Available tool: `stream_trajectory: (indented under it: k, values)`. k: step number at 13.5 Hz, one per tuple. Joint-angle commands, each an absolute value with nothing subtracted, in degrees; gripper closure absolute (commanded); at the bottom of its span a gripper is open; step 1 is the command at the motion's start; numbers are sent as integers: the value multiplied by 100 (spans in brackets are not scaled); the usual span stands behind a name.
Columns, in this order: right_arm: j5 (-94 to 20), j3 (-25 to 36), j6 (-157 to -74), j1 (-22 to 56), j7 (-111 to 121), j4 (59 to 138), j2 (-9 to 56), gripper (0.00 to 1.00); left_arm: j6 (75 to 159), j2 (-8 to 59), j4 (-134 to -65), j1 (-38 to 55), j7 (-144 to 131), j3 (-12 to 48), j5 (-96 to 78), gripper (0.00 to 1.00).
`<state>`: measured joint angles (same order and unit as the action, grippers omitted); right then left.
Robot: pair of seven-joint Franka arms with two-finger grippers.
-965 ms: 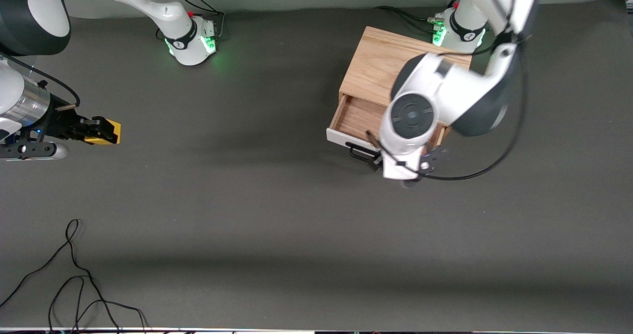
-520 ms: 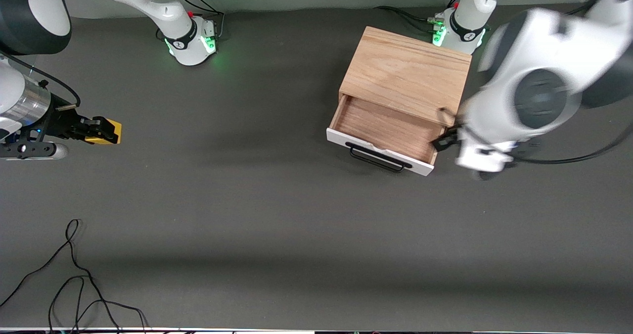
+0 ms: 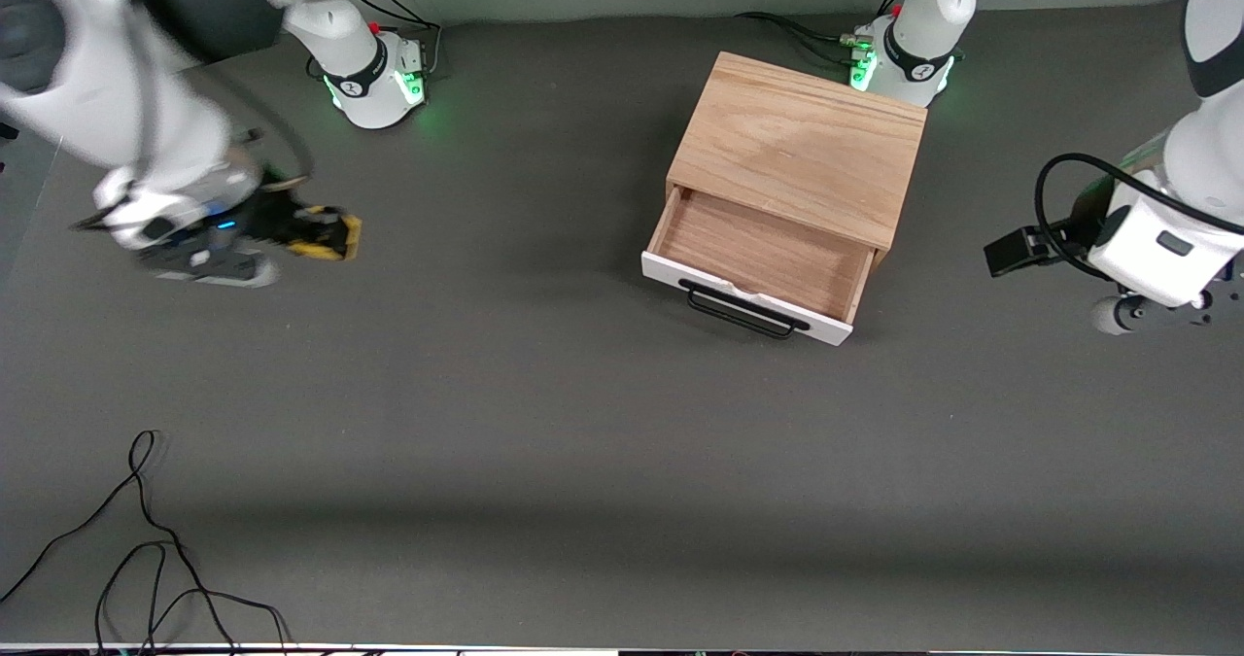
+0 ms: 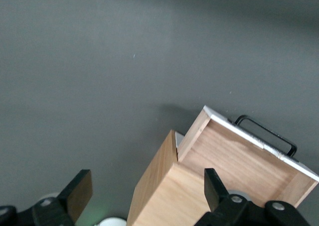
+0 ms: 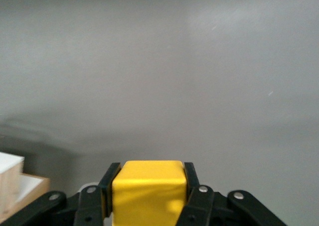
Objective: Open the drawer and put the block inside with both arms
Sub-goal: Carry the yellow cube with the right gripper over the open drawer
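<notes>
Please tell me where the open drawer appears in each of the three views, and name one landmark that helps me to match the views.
Front view: the drawer is pulled out of the wooden box, toward the bottom of the picture.
Left wrist view: the drawer lies low in the picture, seen from above.
Right wrist view: only part of the drawer shows, at the lower left, beside the edge of the wooden box.
Shared landmark: the wooden box.

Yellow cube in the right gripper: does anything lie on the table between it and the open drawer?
Nothing: in the front view, only bare dark grey tabletop separates the small yellow cube from the white-fronted drawer.
</notes>
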<state>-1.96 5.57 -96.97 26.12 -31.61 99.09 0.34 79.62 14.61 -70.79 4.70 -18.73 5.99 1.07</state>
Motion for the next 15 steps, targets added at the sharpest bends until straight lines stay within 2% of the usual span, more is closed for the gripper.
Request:
stream_trajectory:
  k: [1, 7, 12, 13, 15]
  values:
    - [-132, 589, -9791, 3364, -4443, 9574, 297, 60, 8235, 1213, -7435, 431, -1434, 650, 167, 0]
    - [-167, 598, -9809, 4832, -7010, 7834, 1913, 62, 8130, 1187, -7515, 308, -817, 633, 167, 0]
    - [-149, 589, -10132, 5378, -8382, 6647, 3109, 63, 8130, 1151, -7585, 36, -545, 633, 70, 0]
    - [-141, 598, -10290, 5475, -8585, 6462, 3329, 63, 8217, 1073, -7655, 9, -519, 642, 70, 0]
    - [-114, 598, -10449, 5624, -8832, 6172, 3733, 64, 8463, 653, -8258, 9, -519, 642, 70, 0]
